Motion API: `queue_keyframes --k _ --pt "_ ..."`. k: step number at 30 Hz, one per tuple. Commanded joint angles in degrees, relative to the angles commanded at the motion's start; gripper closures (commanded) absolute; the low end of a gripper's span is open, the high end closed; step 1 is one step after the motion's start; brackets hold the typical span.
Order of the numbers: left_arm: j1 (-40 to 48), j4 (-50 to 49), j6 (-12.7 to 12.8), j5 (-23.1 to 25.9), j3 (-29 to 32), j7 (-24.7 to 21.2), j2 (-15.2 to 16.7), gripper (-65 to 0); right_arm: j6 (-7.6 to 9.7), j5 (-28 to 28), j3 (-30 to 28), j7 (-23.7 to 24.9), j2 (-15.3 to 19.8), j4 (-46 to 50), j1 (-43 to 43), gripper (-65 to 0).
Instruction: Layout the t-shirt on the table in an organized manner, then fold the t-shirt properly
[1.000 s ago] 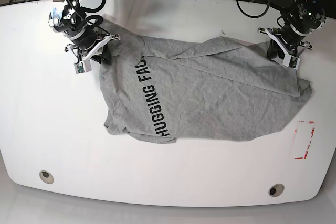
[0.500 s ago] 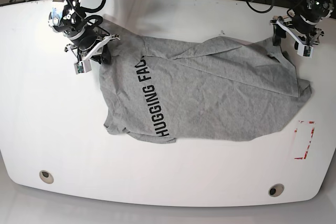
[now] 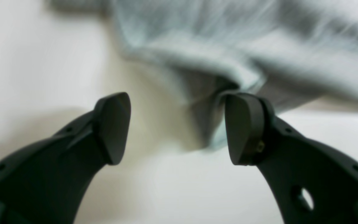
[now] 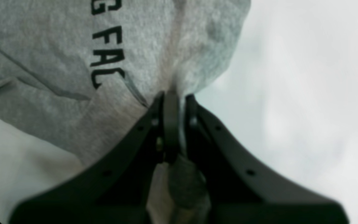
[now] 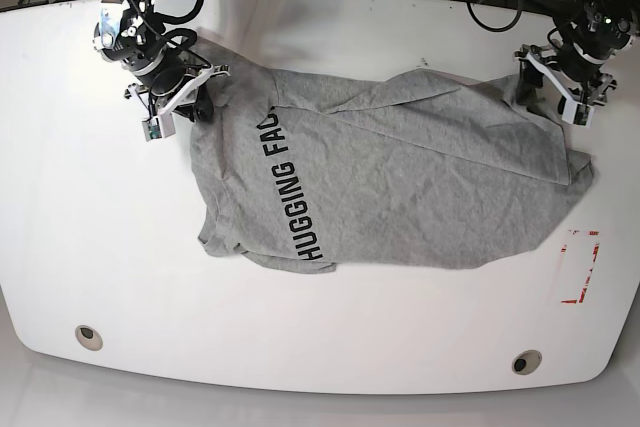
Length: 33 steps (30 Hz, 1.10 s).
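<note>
In the left wrist view my left tool stands wide apart and holding nothing, one pad just touching a bunched edge of the t-shirt, I judge to take a fresh grip. In the right wrist view my right tool is pinched tight on a fold beside the black lettering, anchoring that corner. From the base view the t-shirt lies crumpled across the middle of the tabletop, the red dashed mark just off its edge.

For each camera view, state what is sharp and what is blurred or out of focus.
Base: sharp throughout, t-shirt lettering legible. Left wrist: left gripper crisp, cloth and table streaked with motion blur. Right wrist: lettering fairly clear, right gripper softly focused, table a featureless blur.
</note>
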Motion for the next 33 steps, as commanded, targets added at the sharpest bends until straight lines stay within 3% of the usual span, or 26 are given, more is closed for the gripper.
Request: queue_keyframes --k 13,20,33 --pt "0.0 0.0 0.0 0.3 2.7 0.0 -0.1 -56.3 0.00 0.0 0.0 0.0 0.0 0.0 0.0 0.0" --pt "0.1 -0.1 0.0 0.4 2.6 -0.1 -1.9 -56.8 0.00 0.0 0.1 0.0 -0.1 0.0 0.0 0.0" --pt "-1.6 -5.5 0.0 0.4 2.7 -0.3 -2.1 -56.4 0.00 0.0 0.1 0.0 -0.3 0.0 0.1 0.0"
